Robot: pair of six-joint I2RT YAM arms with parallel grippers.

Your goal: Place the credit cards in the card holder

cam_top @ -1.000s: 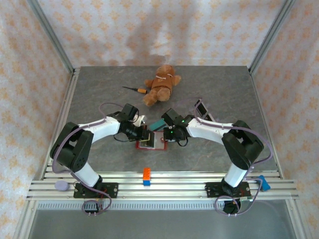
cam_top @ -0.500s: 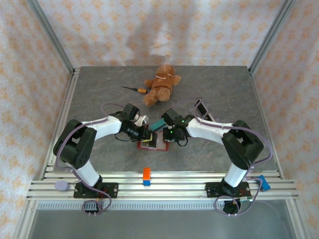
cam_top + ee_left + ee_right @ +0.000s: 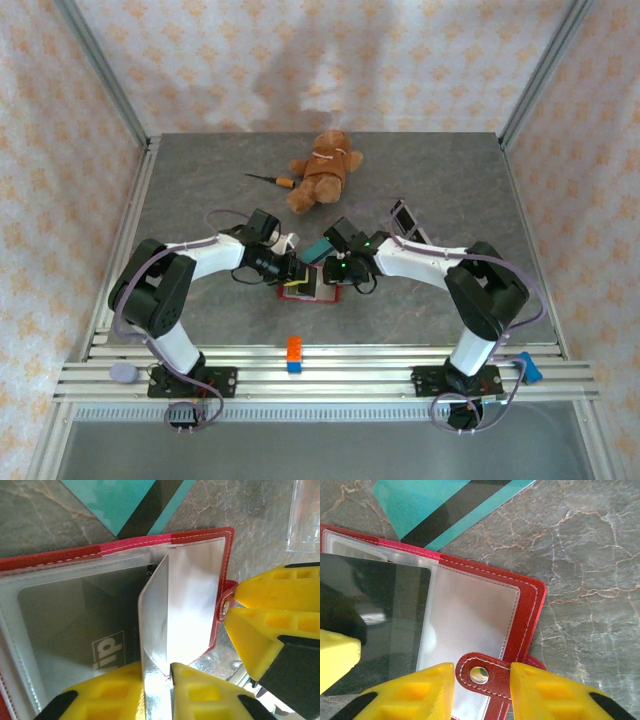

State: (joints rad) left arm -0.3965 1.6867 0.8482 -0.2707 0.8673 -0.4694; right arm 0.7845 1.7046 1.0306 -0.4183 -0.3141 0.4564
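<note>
The dark red card holder (image 3: 309,290) lies open on the table between my two grippers. A dark card (image 3: 375,625) sits inside one of its clear pockets. The teal credit card (image 3: 318,248), with a black stripe, lies flat on the table just beyond the holder. My left gripper (image 3: 156,667) stands slightly open, with a raised dark card passing between its fingers. My right gripper (image 3: 481,672) is open, one finger on each side of the snap tab (image 3: 485,675), close to its edges. From above, the left gripper (image 3: 290,272) and right gripper (image 3: 335,272) almost meet over the holder.
A teddy bear (image 3: 322,168) and a screwdriver (image 3: 270,180) lie at the back. A clear acrylic stand (image 3: 405,218) is right of the grippers. An orange-and-blue block (image 3: 295,354) rests on the near rail.
Both grippers' jaws have parted a little. The left gripper has edged right, further over the holder. The teal card has stayed put.
</note>
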